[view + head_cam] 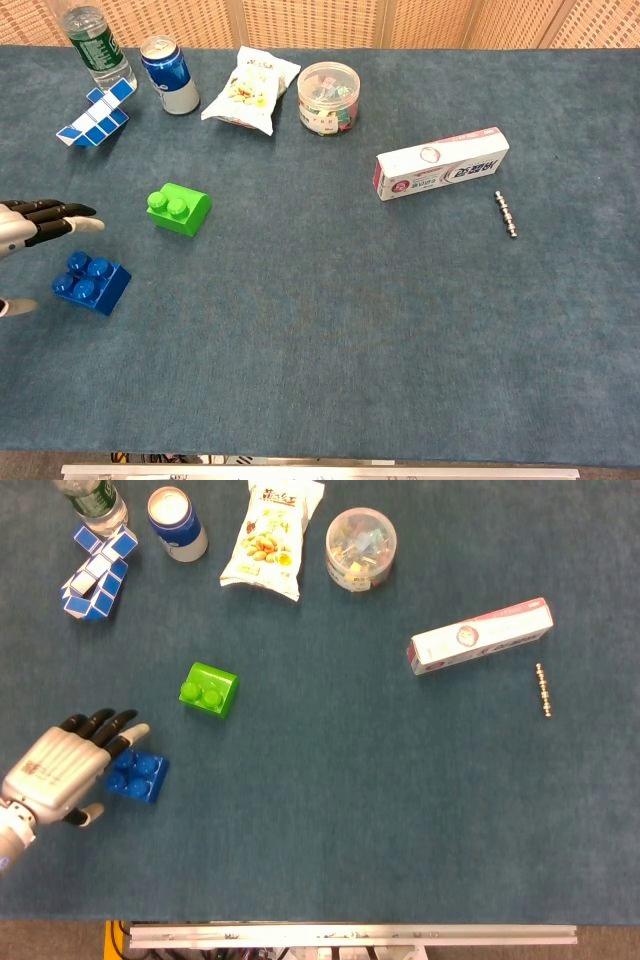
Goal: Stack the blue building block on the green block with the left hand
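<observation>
The blue building block (137, 774), glossy and studded, lies on felt-like cloth beside the left hand's (62, 770) spread, empty fingers.

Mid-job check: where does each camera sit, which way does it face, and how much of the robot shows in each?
Head view: high above, facing almost straight down on the table; the left hand shows whole beside the blue block.
Chest view: lower, facing forward and down across the table to the back wall; only the left hand's fingers show at the left edge.
Both share the blue block, green block and toothpaste box; the right hand is in neither.
</observation>
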{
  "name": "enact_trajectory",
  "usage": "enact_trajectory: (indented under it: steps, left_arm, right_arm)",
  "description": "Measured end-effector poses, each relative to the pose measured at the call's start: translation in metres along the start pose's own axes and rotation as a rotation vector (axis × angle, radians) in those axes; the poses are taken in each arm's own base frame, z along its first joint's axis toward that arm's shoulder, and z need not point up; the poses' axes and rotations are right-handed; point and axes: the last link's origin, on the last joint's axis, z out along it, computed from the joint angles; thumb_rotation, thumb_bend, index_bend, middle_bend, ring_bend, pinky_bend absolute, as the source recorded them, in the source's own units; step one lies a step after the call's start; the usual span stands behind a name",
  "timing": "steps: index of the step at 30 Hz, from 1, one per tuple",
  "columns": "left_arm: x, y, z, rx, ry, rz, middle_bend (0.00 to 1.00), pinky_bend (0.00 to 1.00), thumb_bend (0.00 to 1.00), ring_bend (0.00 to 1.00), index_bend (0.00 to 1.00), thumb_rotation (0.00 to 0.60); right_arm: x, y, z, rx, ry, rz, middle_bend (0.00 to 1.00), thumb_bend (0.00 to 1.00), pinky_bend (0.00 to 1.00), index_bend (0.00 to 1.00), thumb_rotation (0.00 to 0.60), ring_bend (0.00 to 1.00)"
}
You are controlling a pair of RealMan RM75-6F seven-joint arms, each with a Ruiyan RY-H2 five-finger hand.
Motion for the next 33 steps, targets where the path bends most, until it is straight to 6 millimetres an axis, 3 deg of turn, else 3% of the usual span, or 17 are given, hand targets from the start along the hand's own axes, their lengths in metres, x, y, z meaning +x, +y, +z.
enact_trajectory:
  steps: [19,33]
  left_arm:
    - [-0.019,0.004,0.021,0.067,-0.04,-0.059,0.14,0.17,0.22,0.08,0.15,0.6]
    - [-0.024,0.013,0.032,0.066,-0.021,-0.101,0.28,0.18,0.22,0.19,0.29,0.6]
  right_arm:
    - [0.0,0.009,-0.004,-0.022,0.001,0.008,0.39,0.32,0.39,0.34,0.6,0.3]
    - [0.002,0.013,-0.009,-0.037,0.007,0.008,0.39,0.32,0.39,0.34,0.6,0.3]
